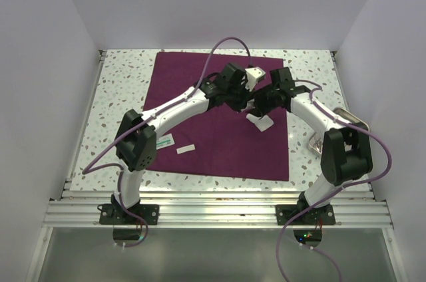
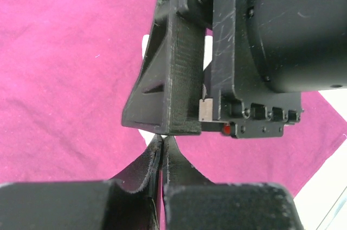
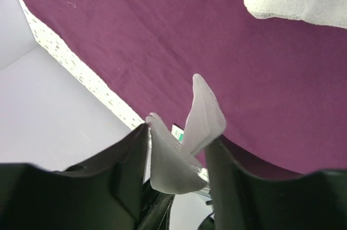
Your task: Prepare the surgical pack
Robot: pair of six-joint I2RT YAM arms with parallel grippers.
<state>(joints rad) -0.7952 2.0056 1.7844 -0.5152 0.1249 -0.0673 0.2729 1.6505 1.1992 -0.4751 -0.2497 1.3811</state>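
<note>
Only one label shows: a green-printed packet (image 1: 166, 141) well to the left of the left hand (image 2: 161, 151), too small to read. Maroon and faintly creased, the drape (image 1: 180, 82) lies spread on the table (image 1: 120, 76) beneath both hands. The left hand is pressed together. The right hand (image 3: 179, 154) flanks a folded white sheet (image 3: 201, 113); I cannot tell whether it grips.

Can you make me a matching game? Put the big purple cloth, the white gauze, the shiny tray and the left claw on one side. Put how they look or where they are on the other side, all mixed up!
Things
1. drape
2. gauze
3. steel tray
4. left gripper

Clues
A. shiny metal, off the drape to its right
B. fingers pressed together
C. white, lying on the drape
D. dark purple, spread out flat

Pairs: 1-D, 2-C, 3-A, 4-B
</note>
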